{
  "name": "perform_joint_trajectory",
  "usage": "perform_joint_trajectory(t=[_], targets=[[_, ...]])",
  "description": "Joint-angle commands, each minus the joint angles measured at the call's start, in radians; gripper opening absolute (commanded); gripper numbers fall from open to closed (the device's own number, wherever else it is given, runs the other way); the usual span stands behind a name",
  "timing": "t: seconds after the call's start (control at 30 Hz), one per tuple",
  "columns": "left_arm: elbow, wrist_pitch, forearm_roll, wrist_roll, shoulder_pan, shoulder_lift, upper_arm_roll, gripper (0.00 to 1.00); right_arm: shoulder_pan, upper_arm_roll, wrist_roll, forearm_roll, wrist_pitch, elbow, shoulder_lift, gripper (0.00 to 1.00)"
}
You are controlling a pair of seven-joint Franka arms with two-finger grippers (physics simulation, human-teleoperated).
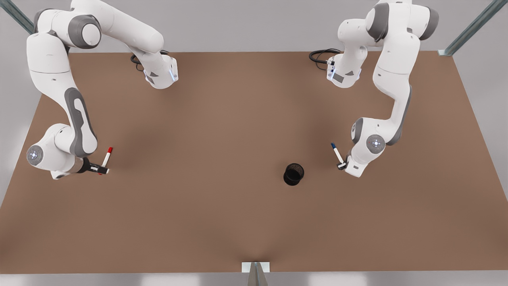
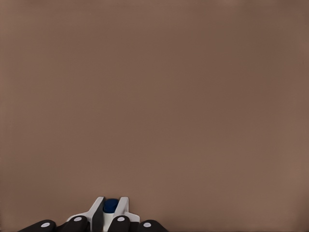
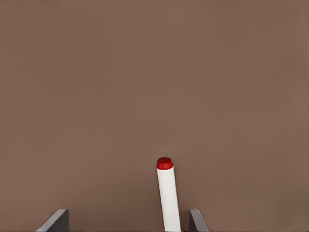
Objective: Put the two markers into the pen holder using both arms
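In the front view the black mesh pen holder stands on the brown table, right of centre. At that view's right, my left gripper is shut on the blue-capped marker, which slants up out of it. The left wrist view has the left gripper pinching the blue marker's end. At the front view's left, my right gripper is at the red-capped marker. In the right wrist view the right gripper is open, its fingers wide apart, and the red marker lies between them, close to one finger.
The brown table spreads wide between the two arms. Both arm bases and their black cables sit at the far edge. A metal bracket marks the near edge. The pen holder is much closer to the left gripper than to the right.
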Motion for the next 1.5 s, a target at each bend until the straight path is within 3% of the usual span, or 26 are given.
perform_joint_trajectory(t=[0.0, 0.1, 0.23, 0.37, 0.47, 0.6, 0.67, 0.73, 0.83, 1.03, 1.17, 1.3, 1.47], targets=[[0.028, -0.107, -0.009, 0.024, 0.0, -0.019, 0.0, 0.21, -0.007, 0.0, -0.101, -0.026, 0.051, 0.0, 0.01, 0.91], [0.177, -0.36, -0.009, 0.03, -0.014, -0.076, -0.002, 0.21, -0.019, -0.001, -0.102, -0.075, 0.071, 0.0, 0.049, 0.82], [0.487, -0.771, -0.01, 0.008, -0.06, -0.083, -0.008, 0.21, -0.027, -0.001, -0.104, -0.104, 0.072, -0.001, 0.063, 0.71], [0.636, -0.886, -0.015, -0.143, -0.188, -0.079, -0.008, 0.21, -0.027, -0.001, -0.101, -0.146, 0.101, -0.033, 0.069, 0.64], [0.711, -0.816, -0.041, -0.196, -0.277, -0.073, -0.01, 0.21, -0.034, -0.001, -0.101, -0.147, 0.127, -0.059, 0.063, 0.59], [0.679, -0.617, -0.044, -0.196, -0.325, -0.077, -0.008, 0.21, -0.039, -0.001, -0.101, -0.169, 0.137, -0.063, 0.06, 0.48], [0.522, -0.388, -0.041, -0.161, -0.331, -0.157, -0.008, 0.21, -0.039, 0.0, -0.101, -0.169, 0.137, -0.063, 0.06, 0.39], [0.501, -0.35, -0.205, 0.059, -0.324, -0.163, -0.013, 0.21, -0.039, 0.0, -0.101, -0.169, 0.137, -0.063, 0.06, 0.29], [0.501, -0.319, -0.377, 0.352, -0.323, -0.156, -0.011, 0.21, -0.039, 0.0, -0.098, -0.169, 0.133, -0.063, 0.056, 0.25], [0.501, -0.259, -0.586, 1.238, -0.29, -0.146, -0.008, 0.21, -0.039, 0.002, -0.098, -0.169, 0.132, -0.059, 0.049, 0.24], [0.495, -0.261, -0.609, 1.588, -0.247, -0.146, -0.008, 0.21, -0.038, 0.003, -0.098, -0.169, 0.127, -0.058, 0.043, 0.22], [0.491, -0.228, -0.636, 1.778, -0.235, -0.126, -0.007, 0.21, -0.038, 0.118, -0.056, -0.161, 0.061, -0.032, -0.12, 0.21], [0.426, -0.121, -0.783, 1.983, -0.235, -0.085, -0.007, 0.21, -0.034, 0.255, -0.024, -0.08, -0.161, 0.195, -0.146, 0.21]])
